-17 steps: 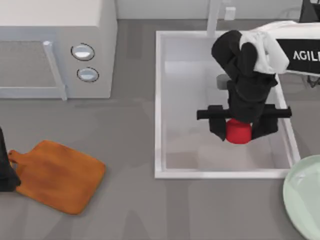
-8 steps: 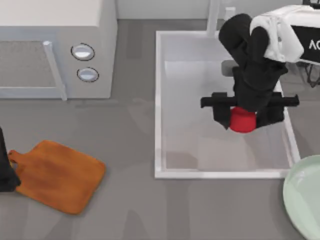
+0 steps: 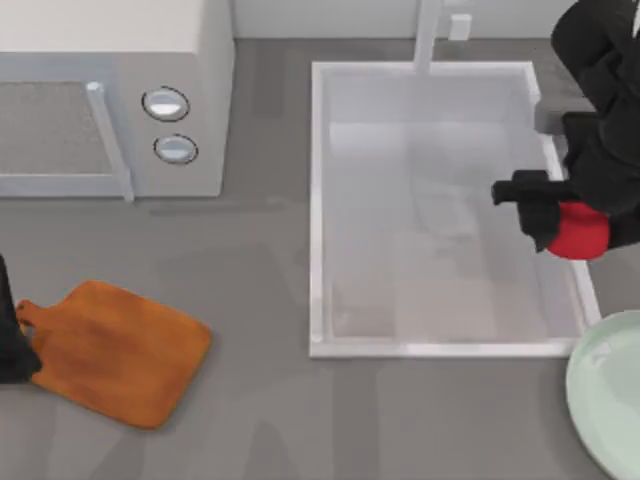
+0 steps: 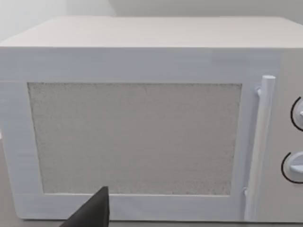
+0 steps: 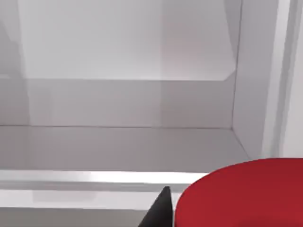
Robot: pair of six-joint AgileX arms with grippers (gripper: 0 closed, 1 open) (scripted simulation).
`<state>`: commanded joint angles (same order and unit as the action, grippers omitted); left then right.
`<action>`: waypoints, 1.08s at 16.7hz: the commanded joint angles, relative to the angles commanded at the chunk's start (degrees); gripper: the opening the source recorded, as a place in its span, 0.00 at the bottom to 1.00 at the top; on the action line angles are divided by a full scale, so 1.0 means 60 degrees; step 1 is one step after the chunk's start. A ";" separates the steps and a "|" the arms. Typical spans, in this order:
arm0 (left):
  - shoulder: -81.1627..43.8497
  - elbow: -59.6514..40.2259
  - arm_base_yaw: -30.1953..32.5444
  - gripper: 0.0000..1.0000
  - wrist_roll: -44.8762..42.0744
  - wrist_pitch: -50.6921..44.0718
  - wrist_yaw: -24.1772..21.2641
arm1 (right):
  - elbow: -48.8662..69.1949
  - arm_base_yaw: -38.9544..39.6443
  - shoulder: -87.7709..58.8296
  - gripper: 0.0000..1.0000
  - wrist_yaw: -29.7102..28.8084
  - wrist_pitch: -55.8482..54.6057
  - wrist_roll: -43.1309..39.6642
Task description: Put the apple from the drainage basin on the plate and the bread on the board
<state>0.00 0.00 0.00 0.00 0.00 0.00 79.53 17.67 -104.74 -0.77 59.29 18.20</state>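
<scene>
My right gripper [image 3: 584, 226] is shut on the red apple [image 3: 580, 234] and holds it in the air above the right rim of the white drainage basin [image 3: 318, 210]. The apple [image 5: 244, 194] looms large in the right wrist view, with the basin's wall [image 5: 128, 99] behind it. The pale green plate [image 3: 612, 395] lies at the table's front right corner, just in front of the held apple. On the front left rests the orange-brown board [image 3: 118, 350], bare on top. My left arm [image 3: 8, 335] is parked at the left edge beside the board. The bread is out of view.
A white microwave [image 3: 110, 95] with two round knobs stands at the back left; its door [image 4: 137, 137] faces the left wrist camera. A tap post [image 3: 428, 35] rises behind the basin. Grey tabletop lies between the board and the basin.
The right gripper has lifted the apple and carried it rightward, from over the basin's inside to above its right rim. The left arm has not moved.
</scene>
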 joint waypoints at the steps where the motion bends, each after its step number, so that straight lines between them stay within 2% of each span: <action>1: 0.0000 0.0000 0.0000 1.00 0.0000 0.0000 0.0000 | -0.0299 -0.0187 0.0392 0.00 0.0015 0.0144 -0.0189; 11: 0.0000 0.0000 0.0000 1.00 0.0000 0.0000 0.0000 | -0.2995 -0.1793 0.3663 0.00 0.0117 0.1463 -0.1809; 18: 0.0000 0.0000 0.0000 1.00 0.0000 0.0000 0.0000 | -0.3347 -0.1997 0.4072 0.00 0.0127 0.1641 -0.2016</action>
<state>0.00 0.00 0.00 0.00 0.00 0.00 59.45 5.69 -80.31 -0.01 69.14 6.11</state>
